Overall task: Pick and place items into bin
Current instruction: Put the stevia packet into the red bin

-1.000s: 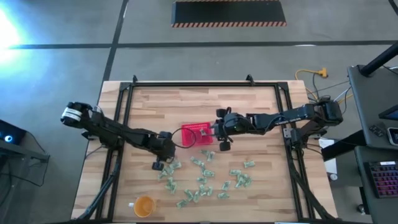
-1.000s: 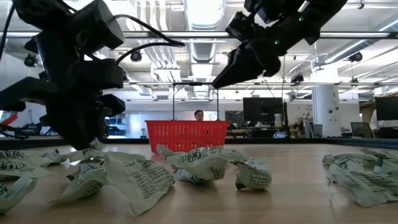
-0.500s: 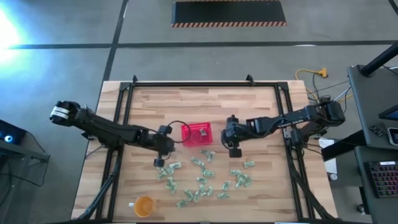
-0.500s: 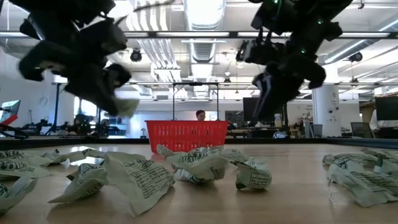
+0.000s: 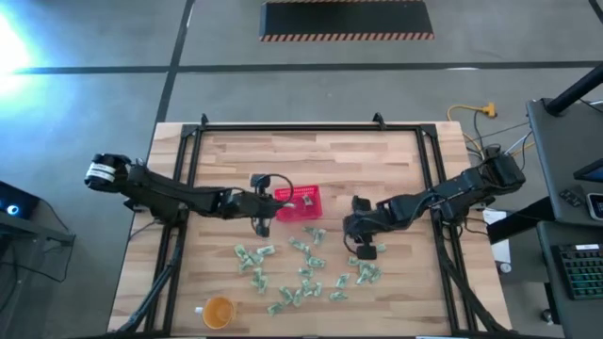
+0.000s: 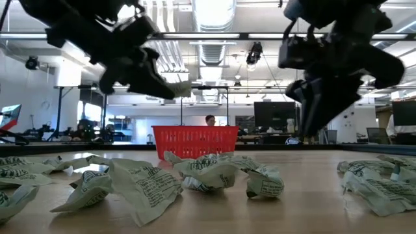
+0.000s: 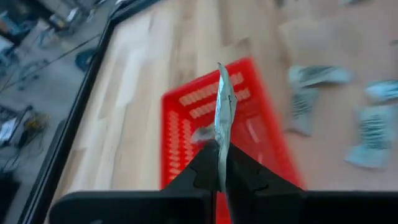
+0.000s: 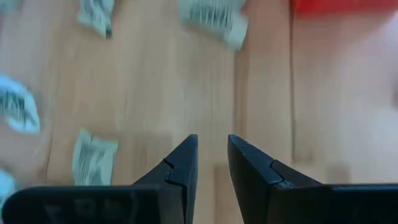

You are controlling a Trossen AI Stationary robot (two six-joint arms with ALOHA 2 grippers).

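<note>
The bin, a small red meshed basket point(image 5: 298, 202), stands mid-table. Several pale green and white packets point(image 5: 301, 273) lie scattered on the wood nearer the front edge. My left gripper point(image 5: 262, 196) hovers at the basket's left side, shut on one packet point(image 7: 222, 102). In the left wrist view the basket point(image 7: 186, 124) lies just beyond that packet. My right gripper point(image 5: 364, 247) hangs to the right of the basket, over the packets' right part. It points down, open by a narrow gap point(image 8: 212, 149), with bare wood between its fingers. My left gripper pinches the packet's lower end point(image 7: 221, 146) between its two fingers. The packet stands edge-on and sticks out beyond the fingertips. The fingers come slanting down from the table's left side. The packet point(image 6: 181, 86) is lifted clear of the table, above the basket's height.
A round orange cup point(image 5: 218, 311) stands near the front left corner. Black frame rails point(image 5: 188, 179) run along the table's left, right and far edges. The wood beyond the basket is bare. A packet point(image 8: 93, 155) lies close beside my right gripper's fingers.
My left gripper has risen from the packets near the front with one packet, gone toward the basket, and tipped from pointing down to a slant. My right gripper has left the basket's right rim, swung toward the near edge over the packets, sunk, and tipped to point down.
</note>
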